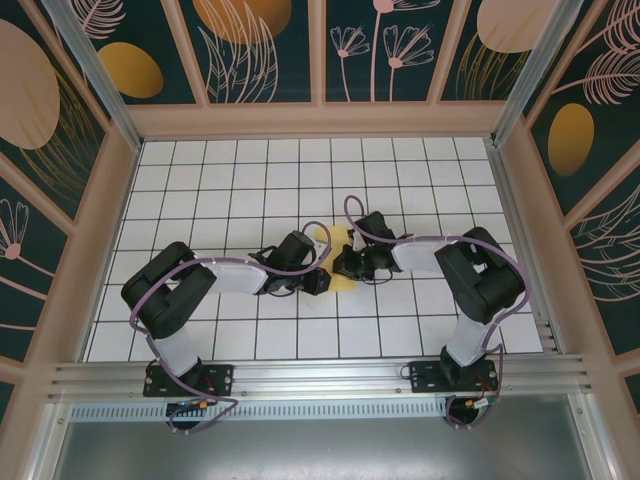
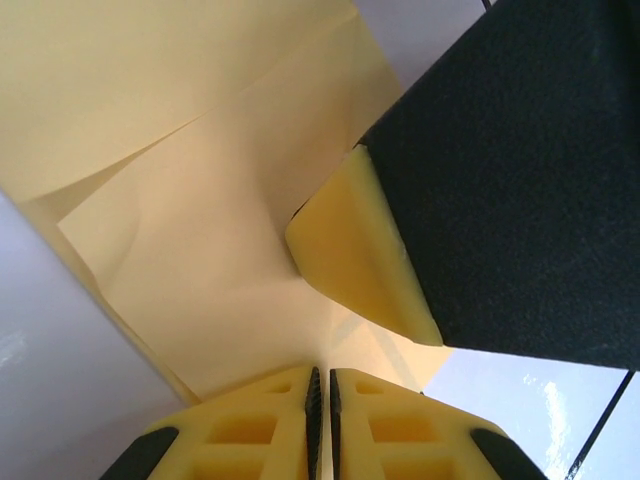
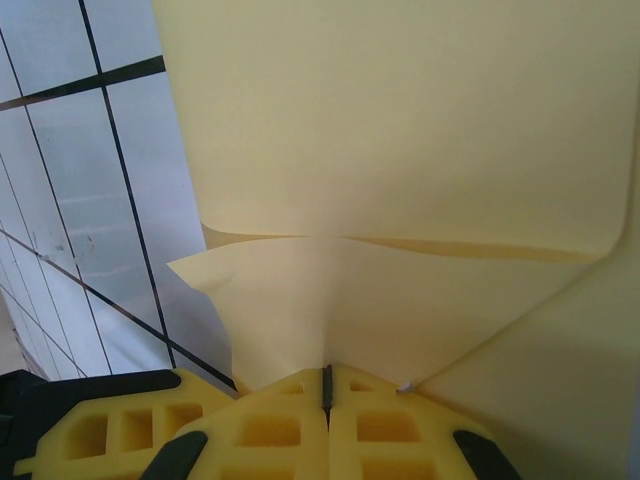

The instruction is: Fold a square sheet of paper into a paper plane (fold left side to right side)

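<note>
the square sheet of paper (image 3: 400, 130) is pinched at the tips of our 2 tools: left gripper (image 2: 322, 388) and right gripper (image 3: 327, 385) are closed on it. if they pull apart, we think it may tear.

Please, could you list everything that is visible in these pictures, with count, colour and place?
sheet of paper: one, yellow, partly folded, middle of the table
table: one, white with dark grid lines, under everything
walls: three, dark teal with plant pattern, around the table
rail: one, silver, near edge
cables: two, purple, along the arms
arms: two, black and white, bases at the rail
left hand: one, yellow fingers, shut on the sheet of paper
right hand: one, yellow fingers, shut on the sheet of paper
</note>
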Robot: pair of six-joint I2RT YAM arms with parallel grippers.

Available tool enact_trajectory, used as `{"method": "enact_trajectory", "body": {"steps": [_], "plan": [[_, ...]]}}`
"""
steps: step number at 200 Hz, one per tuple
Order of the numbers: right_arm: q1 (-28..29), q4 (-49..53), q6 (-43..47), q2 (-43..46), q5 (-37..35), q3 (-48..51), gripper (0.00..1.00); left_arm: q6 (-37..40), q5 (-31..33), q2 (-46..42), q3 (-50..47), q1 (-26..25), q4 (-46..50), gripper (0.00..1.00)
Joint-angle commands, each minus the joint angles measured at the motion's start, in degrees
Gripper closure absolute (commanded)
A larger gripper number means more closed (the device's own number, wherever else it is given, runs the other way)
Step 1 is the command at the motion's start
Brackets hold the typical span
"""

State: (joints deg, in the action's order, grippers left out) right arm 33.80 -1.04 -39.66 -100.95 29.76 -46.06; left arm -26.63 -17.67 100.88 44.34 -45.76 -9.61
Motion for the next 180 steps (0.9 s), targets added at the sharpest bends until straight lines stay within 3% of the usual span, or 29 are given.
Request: {"method": "enact_trajectory", "body": {"steps": [1, 112, 180], "plan": [[-1.1, 3.8, 1.6, -2.2, -4.9, -0.5, 1.00, 0.9, 1.6, 1.2, -1.8, 0.0, 5.2, 0.85], [-11.2, 5.8, 5.2, -1.9, -6.1, -3.3, 1.00, 1.1, 1.1, 1.5, -1.7, -0.1, 4.7, 0.85], [-9.8, 7.4, 5.6, 6.9, -5.9, -3.0, 1.00, 1.2, 0.9, 0.8, -0.6, -0.1, 4.6, 0.85]]}}
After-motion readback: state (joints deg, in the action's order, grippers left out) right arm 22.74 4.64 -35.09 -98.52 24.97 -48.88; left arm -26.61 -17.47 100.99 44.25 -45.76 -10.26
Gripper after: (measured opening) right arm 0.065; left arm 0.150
